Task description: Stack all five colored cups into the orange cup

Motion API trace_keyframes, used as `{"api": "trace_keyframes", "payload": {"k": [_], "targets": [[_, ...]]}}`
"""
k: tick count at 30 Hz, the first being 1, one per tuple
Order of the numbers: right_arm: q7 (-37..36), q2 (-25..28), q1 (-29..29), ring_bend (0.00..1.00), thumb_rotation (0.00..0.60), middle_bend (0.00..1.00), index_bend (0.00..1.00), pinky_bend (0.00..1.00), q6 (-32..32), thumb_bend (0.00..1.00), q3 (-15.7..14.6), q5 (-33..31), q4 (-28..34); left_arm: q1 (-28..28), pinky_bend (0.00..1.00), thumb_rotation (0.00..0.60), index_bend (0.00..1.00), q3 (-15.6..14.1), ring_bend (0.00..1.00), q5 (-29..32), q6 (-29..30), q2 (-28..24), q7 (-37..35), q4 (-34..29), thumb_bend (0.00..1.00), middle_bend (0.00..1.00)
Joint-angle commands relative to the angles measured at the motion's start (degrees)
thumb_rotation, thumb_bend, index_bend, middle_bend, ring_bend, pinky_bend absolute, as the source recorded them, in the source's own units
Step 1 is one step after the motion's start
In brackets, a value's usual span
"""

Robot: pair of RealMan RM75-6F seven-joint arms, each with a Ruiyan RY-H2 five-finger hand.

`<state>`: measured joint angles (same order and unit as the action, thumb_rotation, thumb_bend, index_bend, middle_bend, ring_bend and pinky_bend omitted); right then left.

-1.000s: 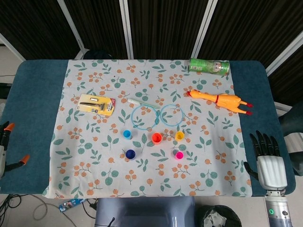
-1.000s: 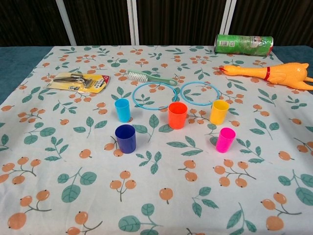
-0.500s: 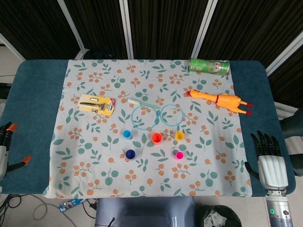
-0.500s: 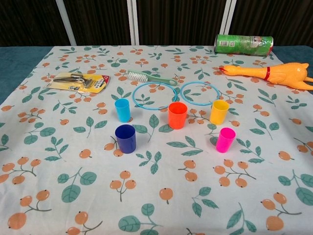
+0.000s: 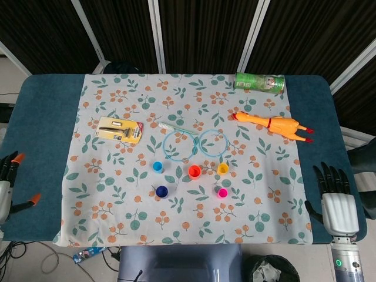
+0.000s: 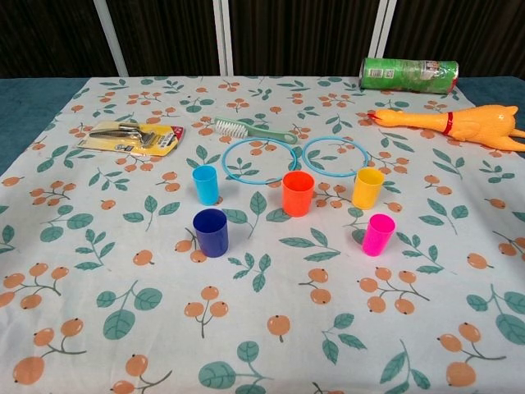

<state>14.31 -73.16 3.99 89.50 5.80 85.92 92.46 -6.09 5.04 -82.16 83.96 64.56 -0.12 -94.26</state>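
The orange cup (image 5: 194, 171) (image 6: 298, 193) stands upright in the middle of the floral cloth. Around it, each standing apart, are a light blue cup (image 5: 157, 166) (image 6: 205, 185), a dark blue cup (image 5: 161, 191) (image 6: 211, 232), a yellow cup (image 5: 222, 168) (image 6: 367, 188) and a pink cup (image 5: 221, 192) (image 6: 378, 234). My left hand (image 5: 7, 185) shows only at the far left edge of the head view, fingers apart, holding nothing. My right hand (image 5: 335, 200) hovers at the table's right front corner, fingers spread and empty. Neither hand shows in the chest view.
Behind the cups lie two blue rings (image 5: 194, 143), a brush (image 5: 171, 127) and a yellow packaged tool (image 5: 120, 130). A rubber chicken (image 5: 271, 124) and a green can (image 5: 259, 81) lie at the back right. The cloth (image 5: 111, 217) covers most of the blue table.
Both hands have drifted slightly to the right in the head view. The cups have not moved.
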Motion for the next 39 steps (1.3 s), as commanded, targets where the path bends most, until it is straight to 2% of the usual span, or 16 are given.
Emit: {"api": "trace_keyframes", "payload": {"k": [1,5,10,13,20,30,39], "targets": [[0.34,-0.14,-0.06,0.00,0.600,0.00,0.00,0.06,-0.11,0.33,0.04,-0.36,-0.01,-2.67,0.00,0.600,0.07,-0.54,0.00,-3.49,-3.07,-1.00,-2.42,0.02,0.15,0.00],[1.00,-0.41,0.02,0.00,0.600,0.00,0.00,0.06,-0.09,0.33,-0.02,-0.15,0.12,-9.98,0.00,0.600,0.10,0.81,0.00,-8.74,-10.22,-4.04,-2.25,-2.88,0.15,0.00],[1.67,-0.87,0.09,0.00,0.600,0.00,0.00,0.06,-0.21,0.33,-0.10,-0.18,0.04,-18.31,0.00,0.600,0.11,2.83,0.00,-10.69,-19.98,-5.81,-0.52,-7.96,0.14,0.00],[2.40,-1.52,0.00,0.00,0.600,0.00,0.00,0.06,0.03,0.33,0.23,-0.83,-0.04,-24.00,0.00,0.600,0.12,4.08,0.00,-8.94,-28.15,-5.30,1.73,-10.70,0.14,0.00],[3.01,-1.54,-0.18,0.00,0.600,0.00,0.00,0.06,0.37,0.33,0.34,-1.00,0.09,-32.08,0.00,0.600,0.15,4.29,0.00,-4.09,-39.37,0.75,10.89,-12.50,0.14,0.00],[2.99,-1.35,-0.32,0.00,0.600,0.00,0.00,0.06,0.43,0.33,0.33,-1.10,0.20,-37.11,0.00,0.600,0.21,3.68,0.00,5.46,-42.20,10.58,22.84,-10.80,0.14,0.00],[2.55,-1.21,-0.35,0.00,0.600,0.00,0.00,0.06,0.43,0.33,0.31,-1.00,0.19,-39.64,0.00,0.600,0.29,2.44,0.00,12.10,-39.78,16.03,32.04,-9.25,0.14,0.00]]}}
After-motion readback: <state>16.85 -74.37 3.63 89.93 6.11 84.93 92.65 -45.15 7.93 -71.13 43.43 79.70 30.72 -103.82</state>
